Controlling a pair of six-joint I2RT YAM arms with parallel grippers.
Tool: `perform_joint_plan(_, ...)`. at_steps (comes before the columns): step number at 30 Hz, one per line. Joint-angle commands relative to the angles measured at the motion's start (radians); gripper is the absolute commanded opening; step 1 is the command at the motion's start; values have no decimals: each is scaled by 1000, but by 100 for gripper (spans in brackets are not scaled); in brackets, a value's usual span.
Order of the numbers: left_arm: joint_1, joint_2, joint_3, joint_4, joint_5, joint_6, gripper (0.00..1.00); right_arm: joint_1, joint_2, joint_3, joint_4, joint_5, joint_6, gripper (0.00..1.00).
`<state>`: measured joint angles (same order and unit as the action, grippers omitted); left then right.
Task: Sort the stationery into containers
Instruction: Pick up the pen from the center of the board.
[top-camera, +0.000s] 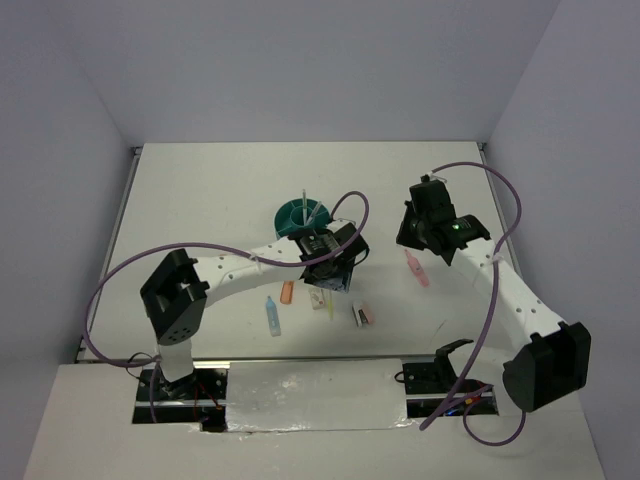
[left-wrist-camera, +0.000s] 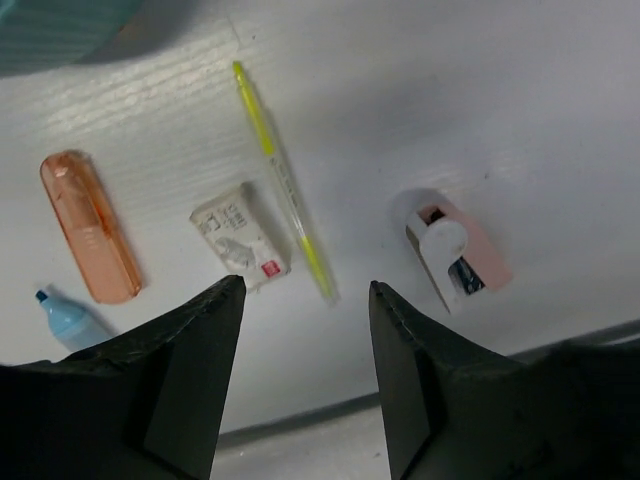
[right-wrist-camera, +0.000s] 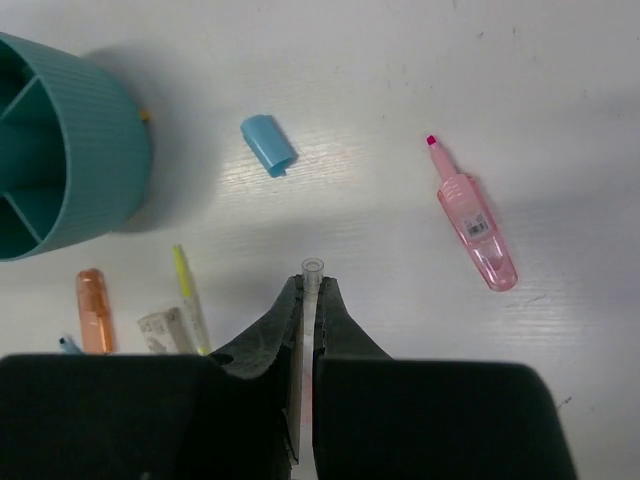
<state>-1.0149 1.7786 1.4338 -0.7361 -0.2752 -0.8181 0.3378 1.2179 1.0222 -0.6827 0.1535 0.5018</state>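
2 arms in play: left gripper (left-wrist-camera: 305, 290) hangs half open and empty just above the yellow pen (left-wrist-camera: 283, 185), its long axis running away toward the teal organiser (right-wrist-camera: 95, 140). Right gripper (right-wrist-camera: 310, 285), pinched shut on a thin clear pen (right-wrist-camera: 312, 266), sits farther right.

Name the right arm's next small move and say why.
Probably swing the right gripper to its left, toward the organiser. Its jaws are shut on the clear pen, so the grasp looks done. In the wrist view the organiser sits off to the left, not yet under the pen.
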Motion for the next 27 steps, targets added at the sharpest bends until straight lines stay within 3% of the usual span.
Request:
perform_joint_plan(1,15,74,86,20,-1,8,65,-2,-58,15,-78,-3,24,0)
perform_joint_plan(11,38,248,157,-5,-1,-113,61,-2,-211,-71,-89,-61,-14,0)
perform_joint_plan(27,36,269,68,27,16,-207,57,1,-230,-25,-92,-115,-63,0)
